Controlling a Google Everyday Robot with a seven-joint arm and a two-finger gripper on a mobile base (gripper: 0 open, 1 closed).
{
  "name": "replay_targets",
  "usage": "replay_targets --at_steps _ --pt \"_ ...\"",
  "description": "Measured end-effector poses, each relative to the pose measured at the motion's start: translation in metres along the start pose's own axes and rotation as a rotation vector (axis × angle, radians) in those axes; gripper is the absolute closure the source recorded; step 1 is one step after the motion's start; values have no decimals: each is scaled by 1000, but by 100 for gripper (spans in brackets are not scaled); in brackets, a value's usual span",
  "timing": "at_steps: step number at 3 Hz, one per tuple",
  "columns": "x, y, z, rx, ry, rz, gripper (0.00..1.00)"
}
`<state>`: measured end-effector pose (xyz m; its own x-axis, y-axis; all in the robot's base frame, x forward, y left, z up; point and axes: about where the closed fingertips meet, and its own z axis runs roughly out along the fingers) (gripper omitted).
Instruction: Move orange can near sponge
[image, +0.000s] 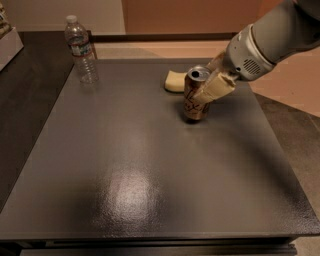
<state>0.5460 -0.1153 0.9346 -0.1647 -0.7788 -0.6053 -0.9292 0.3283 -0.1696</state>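
The orange can (195, 97) is held upright just above the dark table (140, 165), a brownish-orange drink can with a silver top and dark script lettering. My gripper (211, 80) comes in from the right and is shut on the can's upper part; one cream finger (216, 87) crosses its front side. The pale yellow sponge (174, 82) lies flat just behind and left of the can, partly hidden by it. Can and sponge are very close, and contact cannot be told.
A clear plastic water bottle (81, 49) stands at the table's far left corner. A pale box edge (7, 42) shows at the far left. The table's right edge runs close under my arm (272, 42).
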Motion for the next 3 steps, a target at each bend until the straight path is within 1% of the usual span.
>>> replay_targets --at_steps 1,2,3 --pt "5 -24 5 17 19 46 100" --pt "10 -40 15 19 29 88 84" --pt "14 -50 26 20 30 120 61"
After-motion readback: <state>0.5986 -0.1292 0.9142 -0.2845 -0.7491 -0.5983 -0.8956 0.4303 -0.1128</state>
